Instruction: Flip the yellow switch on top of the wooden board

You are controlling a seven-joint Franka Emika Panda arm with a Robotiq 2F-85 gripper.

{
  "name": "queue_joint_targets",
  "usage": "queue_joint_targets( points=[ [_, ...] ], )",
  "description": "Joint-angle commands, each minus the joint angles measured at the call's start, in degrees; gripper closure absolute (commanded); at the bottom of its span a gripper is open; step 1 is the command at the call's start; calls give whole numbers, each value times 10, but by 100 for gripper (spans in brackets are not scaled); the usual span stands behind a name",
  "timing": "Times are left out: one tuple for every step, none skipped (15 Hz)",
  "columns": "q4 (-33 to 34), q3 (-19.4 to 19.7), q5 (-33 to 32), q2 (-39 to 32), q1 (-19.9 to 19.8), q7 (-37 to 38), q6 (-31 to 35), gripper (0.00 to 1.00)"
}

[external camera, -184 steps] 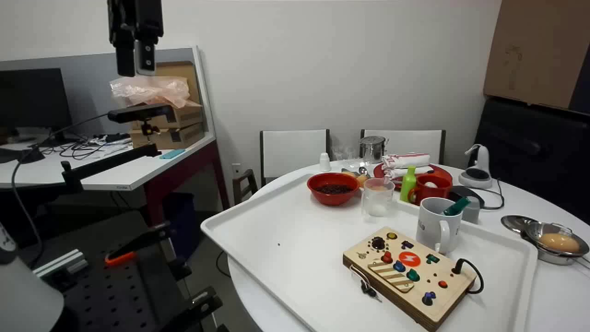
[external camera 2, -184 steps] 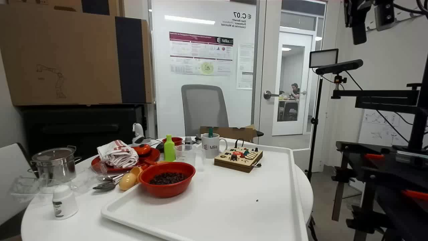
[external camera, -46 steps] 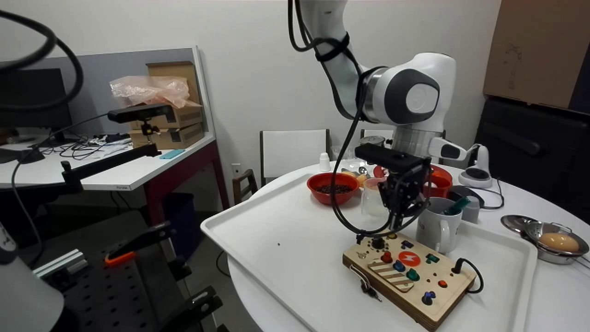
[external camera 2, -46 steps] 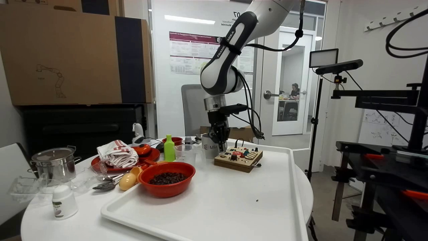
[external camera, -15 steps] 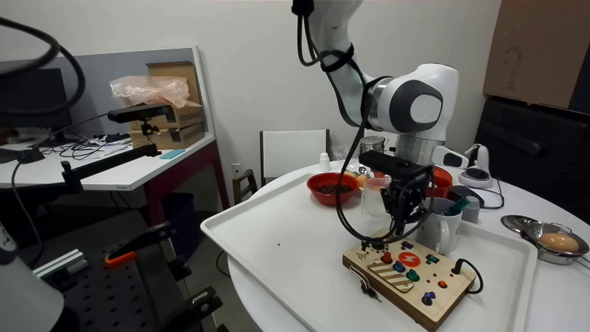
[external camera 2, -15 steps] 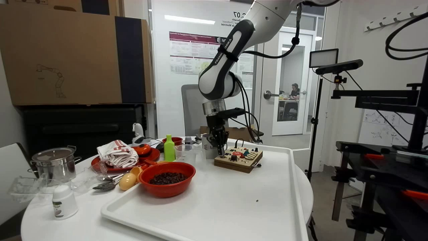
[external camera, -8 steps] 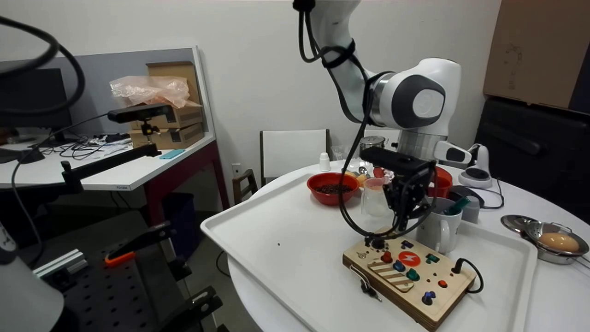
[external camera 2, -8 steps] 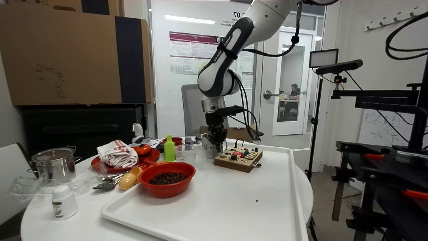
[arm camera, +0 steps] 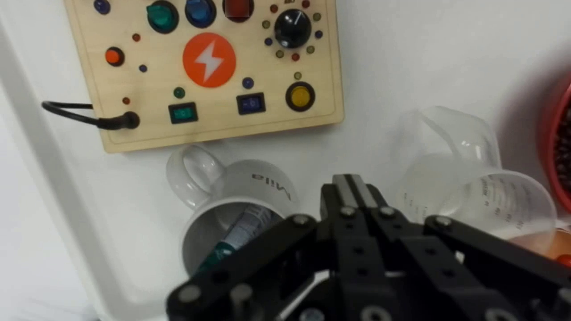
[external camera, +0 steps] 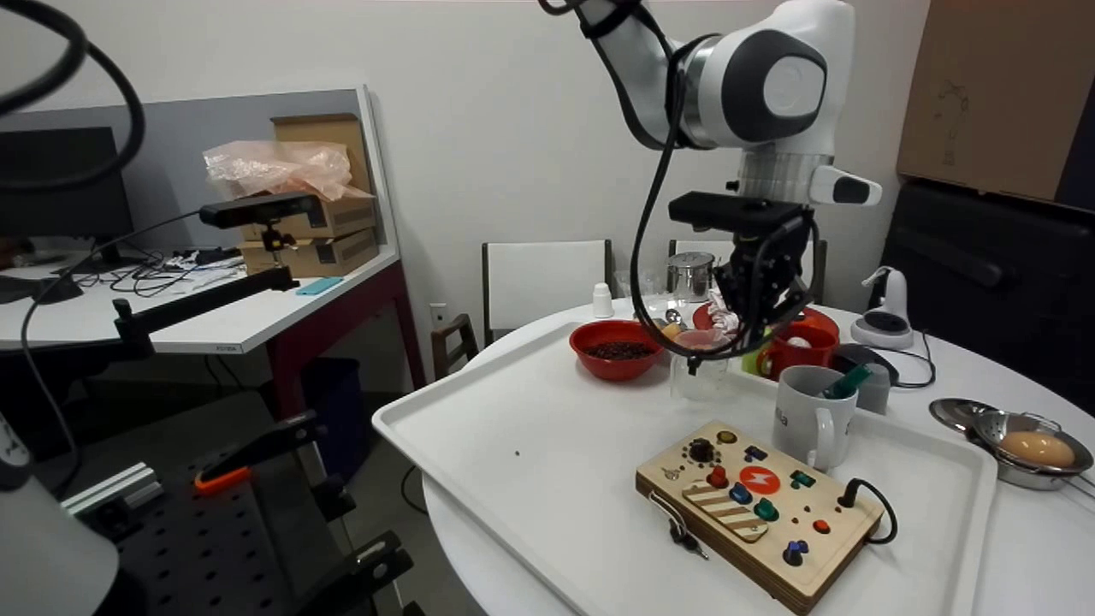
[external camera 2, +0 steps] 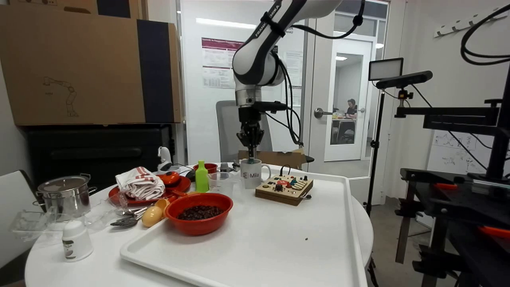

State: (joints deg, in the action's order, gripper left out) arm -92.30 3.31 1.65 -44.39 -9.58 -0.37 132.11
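The wooden board (external camera: 830, 552) lies flat on the white tray, studded with coloured knobs and switches. Its yellow switch (arm camera: 300, 96), a round button in a black ring, sits near the board's corner by the black dial (arm camera: 292, 28). It shows uncovered in the wrist view and also in an exterior view as a small yellow switch (external camera: 726, 437). My gripper (arm camera: 350, 179) is shut with nothing between its fingers. It hangs in the air, off to the mug's side of the board and touching nothing that I can see. In an exterior view my gripper (external camera 2: 252, 154) stands above and behind the white mug.
A white mug (arm camera: 263, 178) holding a green-capped tube stands close to the board's edge. On the mug's far side are a clear measuring cup (arm camera: 446, 196) and a red bowl (external camera: 616, 370) of beans. A black cable (external camera: 890, 513) plugs into the board.
Over the last half second my gripper has risen well up from the yellow switch's corner, which now shows uncovered. The gripper has stayed shut. The board has not moved.
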Motion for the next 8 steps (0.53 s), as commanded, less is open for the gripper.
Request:
queue_joint_targets(
  points=[
    [-106, -9, 8, 101, 6, -17, 31, 72],
    [-126, -12, 9, 120, 7, -17, 40, 66],
    [-145, -13, 10, 138, 10, -15, 49, 58],
    [-162, -12, 10, 154, 14, -9, 55, 51],
    [-179, -12, 10, 167, 16, -6, 63, 45],
    [-193, -12, 11, 179, 20, 0, 68, 37],
    [-206, -12, 15, 189, 22, 5, 74, 30],
    [-216, -13, 18, 196, 25, 11, 77, 22]
  ],
)
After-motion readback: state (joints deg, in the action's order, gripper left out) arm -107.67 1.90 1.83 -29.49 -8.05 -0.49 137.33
